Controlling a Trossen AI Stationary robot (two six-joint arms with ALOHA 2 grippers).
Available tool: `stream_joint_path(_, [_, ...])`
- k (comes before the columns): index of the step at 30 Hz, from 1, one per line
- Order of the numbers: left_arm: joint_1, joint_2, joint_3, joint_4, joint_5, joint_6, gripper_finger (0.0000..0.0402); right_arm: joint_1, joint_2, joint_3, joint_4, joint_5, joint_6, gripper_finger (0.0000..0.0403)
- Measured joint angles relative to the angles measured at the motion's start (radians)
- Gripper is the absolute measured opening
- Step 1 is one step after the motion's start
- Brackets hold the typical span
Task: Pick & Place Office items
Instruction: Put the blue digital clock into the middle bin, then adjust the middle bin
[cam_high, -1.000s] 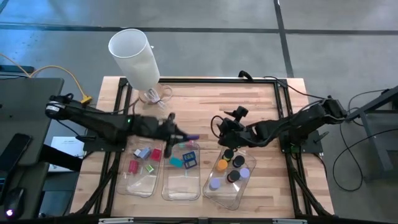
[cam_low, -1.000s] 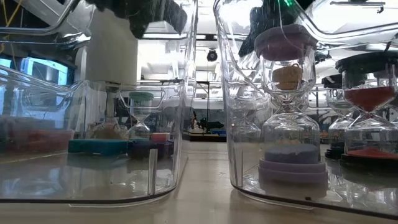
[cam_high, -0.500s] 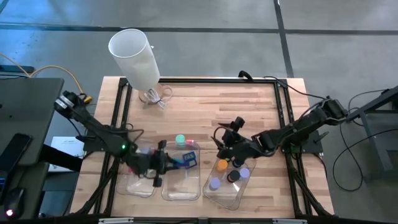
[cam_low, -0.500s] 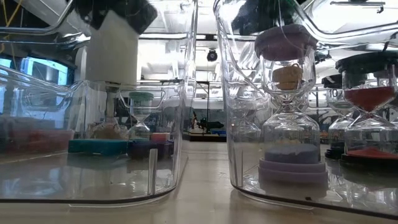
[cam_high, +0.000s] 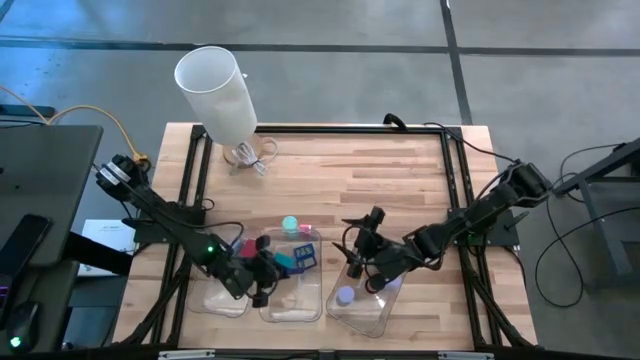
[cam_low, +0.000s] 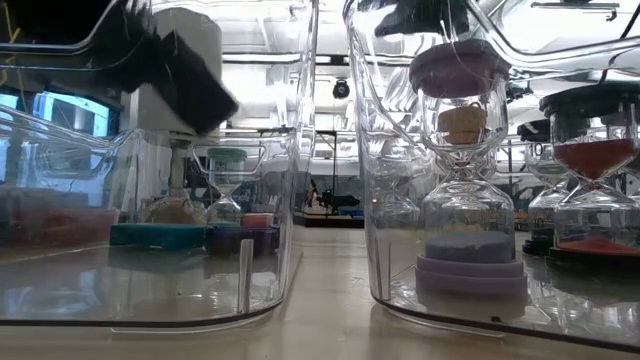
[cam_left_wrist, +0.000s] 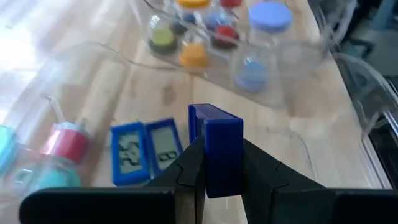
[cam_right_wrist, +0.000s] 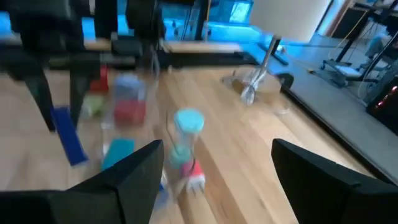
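Wooden bench, three clear trays near its front edge, left gripper above the middle tray holding a blue block, right gripper wide open, empty, above the right tray

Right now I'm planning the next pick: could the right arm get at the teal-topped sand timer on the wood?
Probably yes. The right gripper is open and empty over the right-hand tray. The sand timer stands on bare wood beside a small pink-and-white block, nothing between. The left gripper, holding a blue block, works nearby.
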Motion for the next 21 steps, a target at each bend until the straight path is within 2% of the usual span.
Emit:
stream_joint_path(4, [0.0,0.029,0.0,0.003,0.055,-0.072,0.0077,0.012,0.032,-0.001,0.031,-0.012,0.0,0.0287])
stream_joint_path(8, [0.002,0.038,0.0,0.006,0.081,-0.131,0.0111,0.02,0.036,-0.002,0.035,-0.046,0.006,0.0287])
stream_joint_path(15, [-0.001,0.039,0.0,0.003,0.081,-0.134,0.0172,0.03,0.036,-0.002,0.075,-0.05,-0.021,0.0287])
stream_joint_path(21, [0.0,0.031,0.0,0.0,0.081,-0.107,0.0185,0.034,0.036,-0.002,0.083,-0.076,-0.053,0.0287])
